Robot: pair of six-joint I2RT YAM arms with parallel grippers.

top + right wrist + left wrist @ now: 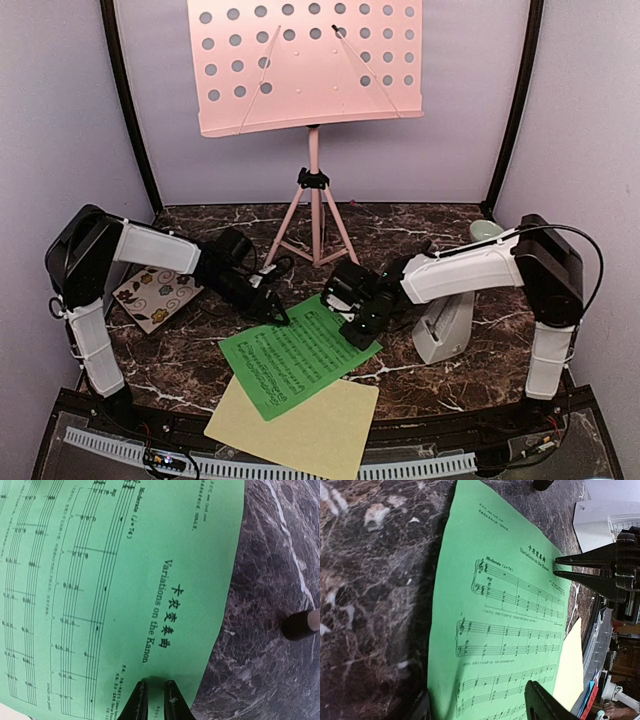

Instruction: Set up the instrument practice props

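A dark marbled table is seen, with one pink music stand set at its back centre on a tripod. Two sheets are laid in front of it: one green music sheet at the middle of the table, and one pale yellow sheet tucked partly beneath its near corner and hung over the near edge. One light-grey metronome is stood at the right, partly hidden by the right arm stretched across it. One floral tile is laid at the left, just beside the left arm, and one small pale green bowl is glimpsed behind the right arm.

The left fingers are held wide apart above the left part of the green sheet, with nothing between them. The right fingers are drawn almost together, a thin gap being left, at the sheet's right edge beside the printed title; the paper is seen flat under them, though whether it is actually touched cannot be made out.
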